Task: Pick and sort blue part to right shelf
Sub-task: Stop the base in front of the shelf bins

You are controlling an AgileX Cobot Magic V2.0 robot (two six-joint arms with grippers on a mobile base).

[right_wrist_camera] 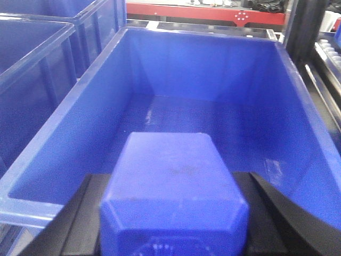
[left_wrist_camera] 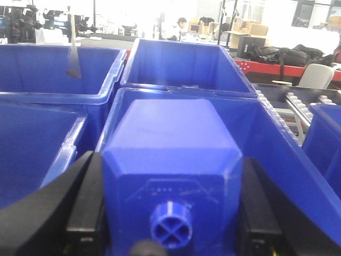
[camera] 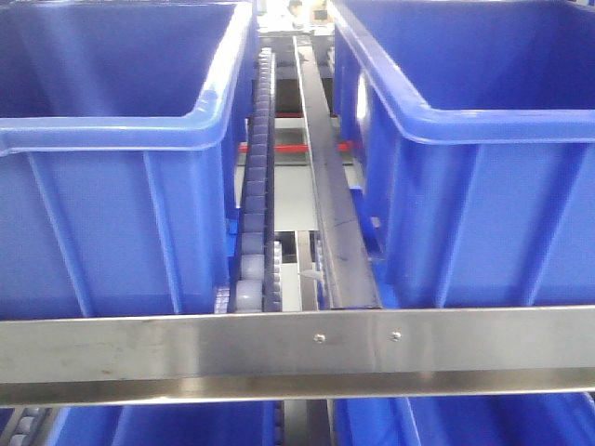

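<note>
My right gripper (right_wrist_camera: 173,213) is shut on the blue part (right_wrist_camera: 170,170), a blue block with sloped shoulders. Its cap end is cut off by the frame's bottom edge. I hold it above the near end of an empty blue bin (right_wrist_camera: 64,117). My left gripper (left_wrist_camera: 170,186) is shut on a similar blue block (left_wrist_camera: 170,149) with a small round knob (left_wrist_camera: 171,225) facing the camera. It is held over the near rim of another blue bin (left_wrist_camera: 282,144). Neither gripper shows in the front view.
The front view shows two large blue bins (camera: 112,130) (camera: 483,121) on a shelf, with a roller track (camera: 256,186) and a steel rail (camera: 325,186) between them and a steel crossbar (camera: 297,348) in front. More blue bins (left_wrist_camera: 48,80) stand beside and beyond the left gripper.
</note>
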